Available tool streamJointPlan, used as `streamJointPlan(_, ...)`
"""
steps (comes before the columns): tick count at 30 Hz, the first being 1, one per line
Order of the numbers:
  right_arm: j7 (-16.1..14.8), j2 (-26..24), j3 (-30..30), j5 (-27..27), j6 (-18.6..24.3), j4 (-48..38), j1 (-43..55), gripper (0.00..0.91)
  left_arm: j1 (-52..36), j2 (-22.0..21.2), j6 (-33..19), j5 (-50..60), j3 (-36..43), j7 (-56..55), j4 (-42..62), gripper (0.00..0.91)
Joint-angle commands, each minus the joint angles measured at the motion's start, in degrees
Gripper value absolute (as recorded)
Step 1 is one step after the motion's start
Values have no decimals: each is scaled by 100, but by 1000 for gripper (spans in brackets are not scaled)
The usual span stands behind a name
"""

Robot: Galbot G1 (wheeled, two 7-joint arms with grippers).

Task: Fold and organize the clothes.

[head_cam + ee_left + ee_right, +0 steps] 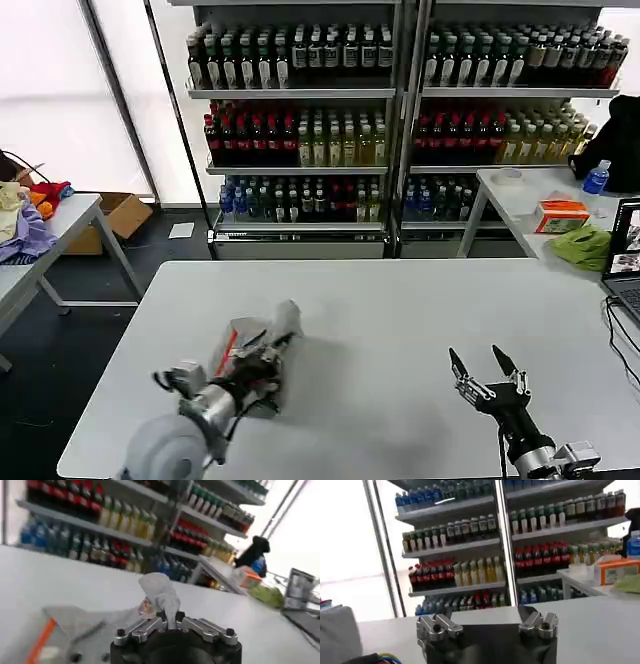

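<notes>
Pinching a limp fold of the light grey cotton shirt [262,345], the left gripper [169,621] holds jaws clamped; right gripper [487,377] waits, jaws apart.

Behind the long white work table [400,300] stand tall grey metal shelves [300,92] packed with bottled drinks. Bright frosted windows [50,90] glow at the left, above a dark floor [60,340], a brown cardboard box [118,213] and a white side table [75,215].
</notes>
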Motion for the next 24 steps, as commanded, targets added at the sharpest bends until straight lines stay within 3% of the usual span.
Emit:
streamJointPlan(1, 382, 59, -306, -16, -818, 187, -2, 907, -1013, -965, -134, 309, 2182, -305, 858, 907)
streamJointPlan(4, 447, -10, -468, 115, -1105, 174, 101, 907, -953, -1029, -116, 200, 2057, -387, 699, 907)
streamJointPlan(9, 684, -229, -878, 596, -1738, 123, 370, 907, -655, -807, -99, 98, 1162, -285, 300, 907)
streamJointPlan(16, 1263, -260, -2272, 564, -1871, -387, 855, 907, 160, -436, -68, 757, -893, 273, -520, 907)
streamJointPlan(20, 1374, -111, -2783, 527, -1814, -624, 1030, 907, 512, -481, -139, 1270, -1710, 580, -692, 907)
streamJointPlan(24, 1297, -46, -3077, 535, -1801, -887, 1100, 907, 733, -482, -185, 1300, -2335, 681, -764, 907)
